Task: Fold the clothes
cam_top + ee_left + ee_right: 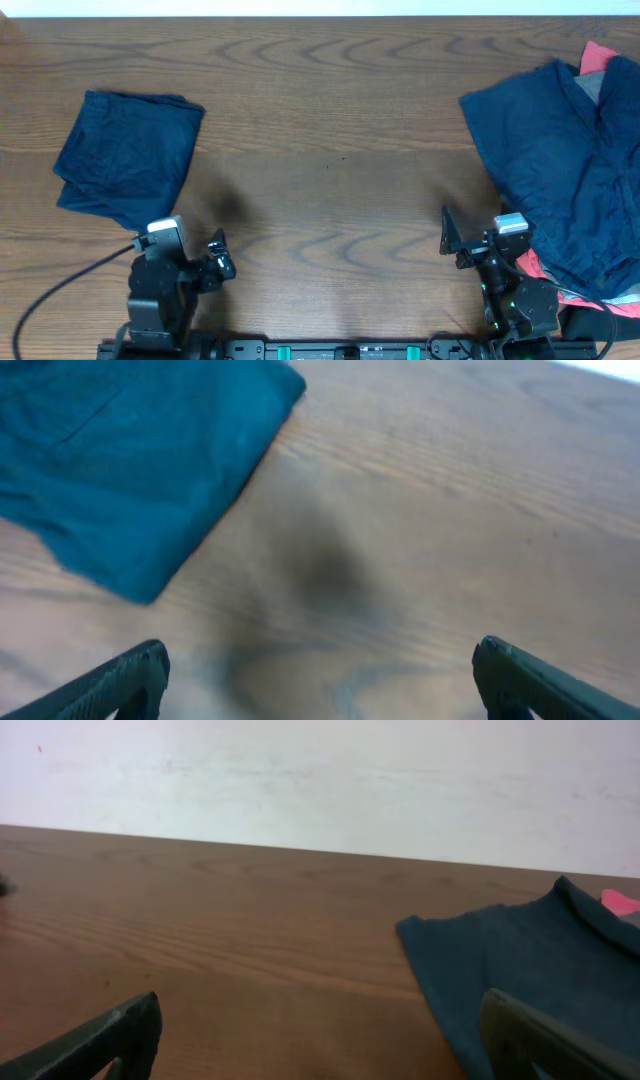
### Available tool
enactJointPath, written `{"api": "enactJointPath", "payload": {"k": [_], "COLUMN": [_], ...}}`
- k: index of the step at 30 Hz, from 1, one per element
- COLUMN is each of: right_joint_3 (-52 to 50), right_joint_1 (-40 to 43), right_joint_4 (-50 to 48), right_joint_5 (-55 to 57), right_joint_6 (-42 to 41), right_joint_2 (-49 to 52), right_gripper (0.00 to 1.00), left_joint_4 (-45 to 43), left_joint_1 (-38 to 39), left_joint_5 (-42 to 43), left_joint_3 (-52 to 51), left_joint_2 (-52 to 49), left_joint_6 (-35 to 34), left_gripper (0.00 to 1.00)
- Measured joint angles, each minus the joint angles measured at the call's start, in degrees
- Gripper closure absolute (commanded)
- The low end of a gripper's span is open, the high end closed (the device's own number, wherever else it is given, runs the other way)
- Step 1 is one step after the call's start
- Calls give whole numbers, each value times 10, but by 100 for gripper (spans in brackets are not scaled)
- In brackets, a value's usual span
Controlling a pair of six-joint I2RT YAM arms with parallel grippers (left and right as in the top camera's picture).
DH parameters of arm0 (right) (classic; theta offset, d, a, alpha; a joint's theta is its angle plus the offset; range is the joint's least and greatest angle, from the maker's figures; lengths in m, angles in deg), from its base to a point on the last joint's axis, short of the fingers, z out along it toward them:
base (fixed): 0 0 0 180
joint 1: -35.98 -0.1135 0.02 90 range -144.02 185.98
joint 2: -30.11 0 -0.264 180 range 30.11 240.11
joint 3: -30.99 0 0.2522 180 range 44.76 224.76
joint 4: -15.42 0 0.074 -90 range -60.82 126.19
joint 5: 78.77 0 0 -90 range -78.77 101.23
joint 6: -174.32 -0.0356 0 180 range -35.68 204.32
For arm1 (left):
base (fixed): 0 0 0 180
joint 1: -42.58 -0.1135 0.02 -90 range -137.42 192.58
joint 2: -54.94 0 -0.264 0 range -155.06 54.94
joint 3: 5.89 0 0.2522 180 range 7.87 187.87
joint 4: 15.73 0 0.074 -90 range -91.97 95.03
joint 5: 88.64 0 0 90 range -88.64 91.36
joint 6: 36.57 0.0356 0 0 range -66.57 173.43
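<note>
Moving released and empty, left gripper (220,256) has the folded navy garment (125,160) ahead-left, right gripper (460,245) the unfolded clothes (560,170) alongside, presumably next.

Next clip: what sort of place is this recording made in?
Probably a robot test bench in a lab or workshop, not a home: a wood-grain table against a plain white wall, the left arm and right arm fixed at its near edge, and navy clothes laid out.
</note>
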Motion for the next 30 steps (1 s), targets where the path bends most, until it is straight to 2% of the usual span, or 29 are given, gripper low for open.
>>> {"api": "enactJointPath", "payload": {"k": [9,18,30], "right_joint_3": [0,0,0], "right_joint_1": [0,1,2], "right_joint_4": [0,0,0], "right_joint_5": [0,0,0], "right_joint_6": [0,0,0], "right_joint_2": [0,0,0], "right_gripper": [1,1,1], "left_joint_4": [-206,-414,-400], "left_joint_1": [-12,-12,-12], "left_joint_5": [-1,-2,14], "left_joint_3": [-143,-242,-246], "left_joint_2": [117,125,125], "left_joint_6": [0,10,43], "left_gripper": [2,2,2]}}
